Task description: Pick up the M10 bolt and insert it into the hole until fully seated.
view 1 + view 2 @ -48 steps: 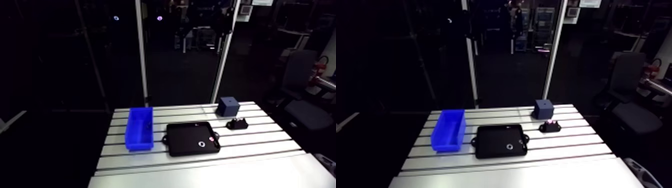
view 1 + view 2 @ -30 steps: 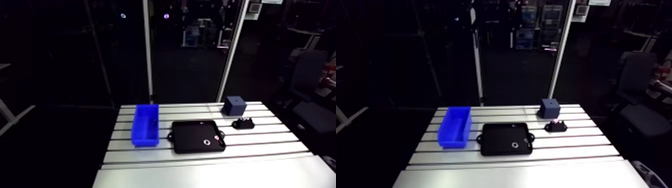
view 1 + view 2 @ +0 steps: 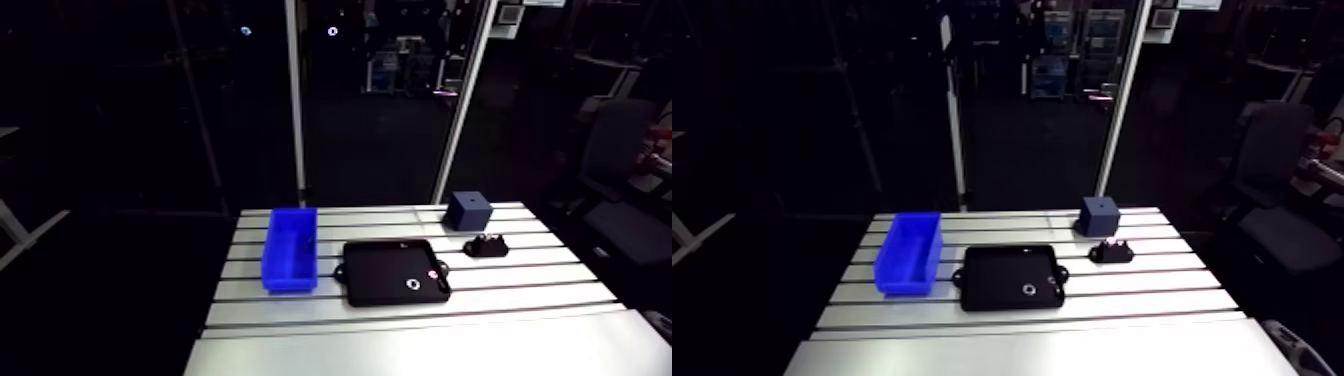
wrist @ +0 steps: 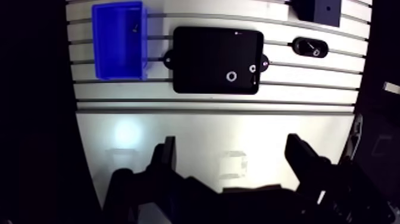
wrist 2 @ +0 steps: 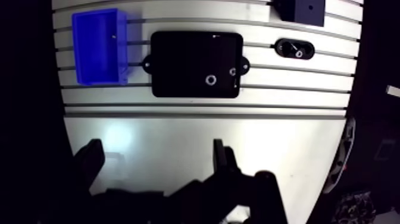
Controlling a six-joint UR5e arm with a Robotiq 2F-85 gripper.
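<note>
1. Slotted aluminium worktop; my jaws hang over its bare near strip, spread wide, gripping nothing.
2. Blue bin; holds one small dark piece, apparently the bolt, well apart from my jaws.
3. Black plate just beside the bin; white-ringed hole.
4. Dark cube; oval black part near it.

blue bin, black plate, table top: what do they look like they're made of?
Blue bin: probably moulded plastic, given the even saturated colour, thin walls and dull sheen.
Black plate: matte black with side ears; could be plastic or coated metal, the look leaves it open.
Table: pale silvery metal with parallel slots, likely aluminium; its smooth near strip reflects a soft glare.
</note>
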